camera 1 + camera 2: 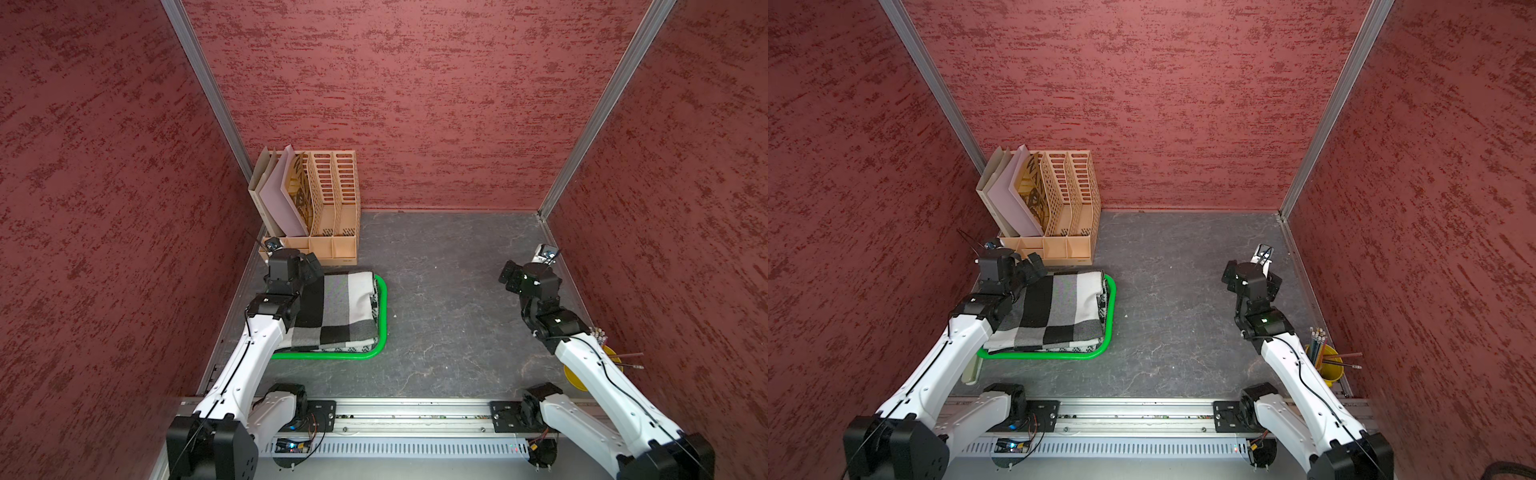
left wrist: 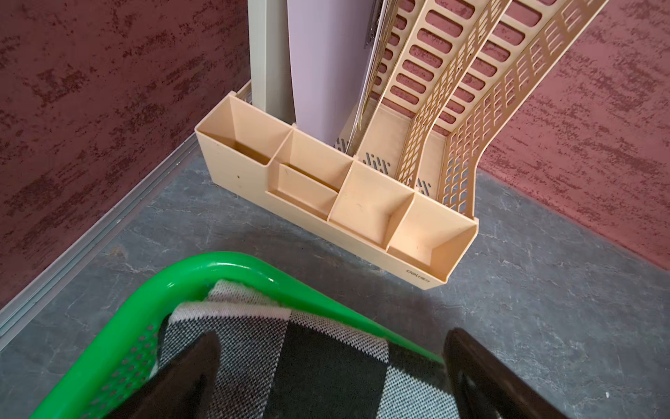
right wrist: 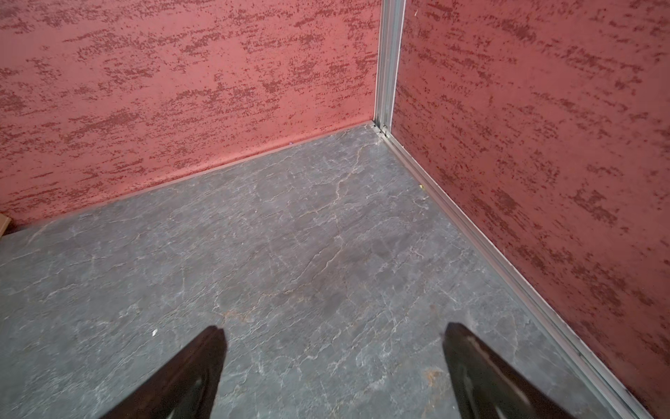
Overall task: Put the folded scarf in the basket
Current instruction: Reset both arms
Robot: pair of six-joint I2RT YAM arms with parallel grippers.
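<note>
Job looks done, far as I can see: scarf (image 1: pixel 332 309) lies folded flat inside basket (image 1: pixel 384 307), w/in the green rim. L pincer (image 2: pixel 331 335) hangs over the scarf's far end, jaws wide apart, gripping nothing. Cloth sits below & between the jaws; can't tell if they touch it. Organiser (image 1: pixel 332 199) stands just beyond that pincer. R pincer (image 3: pixel 333 328) is spread open too, empty, over bare table (image 3: pixel 290 235). Scarf & basket are well apart from it, off toward the L arm. Left to do, prob. only pulling both arms back.
</note>
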